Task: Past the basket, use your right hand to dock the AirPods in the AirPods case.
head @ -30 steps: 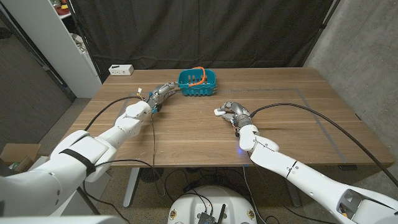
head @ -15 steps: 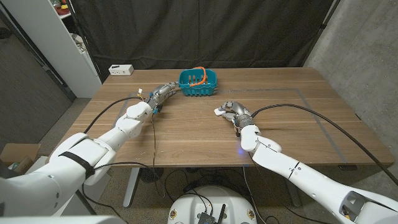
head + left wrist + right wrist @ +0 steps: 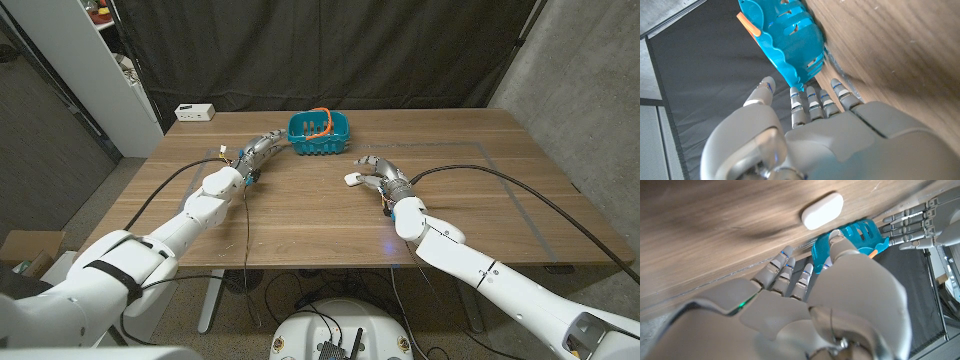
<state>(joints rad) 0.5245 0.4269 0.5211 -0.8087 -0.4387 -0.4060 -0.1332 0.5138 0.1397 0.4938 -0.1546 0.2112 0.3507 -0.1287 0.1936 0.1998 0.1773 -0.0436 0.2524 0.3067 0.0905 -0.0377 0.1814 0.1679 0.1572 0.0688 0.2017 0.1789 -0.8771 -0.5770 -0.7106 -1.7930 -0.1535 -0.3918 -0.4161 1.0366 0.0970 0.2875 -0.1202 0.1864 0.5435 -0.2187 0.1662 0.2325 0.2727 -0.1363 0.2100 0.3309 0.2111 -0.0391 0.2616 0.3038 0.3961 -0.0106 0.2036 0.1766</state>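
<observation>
Wooden table (image 3: 300,215) before a dark curtain, with a teal basket (image 3: 318,134) at its far middle; an orange piece shows at the basket's rim. Left robot hand (image 3: 262,150): reaches to the basket's near-left side, fingertips at or just beside its wall; in the left wrist view its fingers (image 3: 815,102) lie extended and apart, holding nothing that can be seen; actual contact with the basket cannot be told. Right robot hand (image 3: 378,176): near the table's centre, fingers spread and empty in the right wrist view, their tips just short of the AirPods case (image 3: 822,210). Case: a small white rounded pebble lying closed, as far as can be told, on the bare wood just beside the right robot hand, on the robot's side of the basket and well apart from it. No loose earbuds can be made out.

Handling, by judgement: light, rigid, glossy plastic; likely to skate on the wood if nudged from one side; not fragile, though the hinged lid could spring or snap shut. Best hold: thumb against opposing fingers across the short width of the lower half, leaving the lid seam free; press downward lightly first to stop sliding.
</observation>
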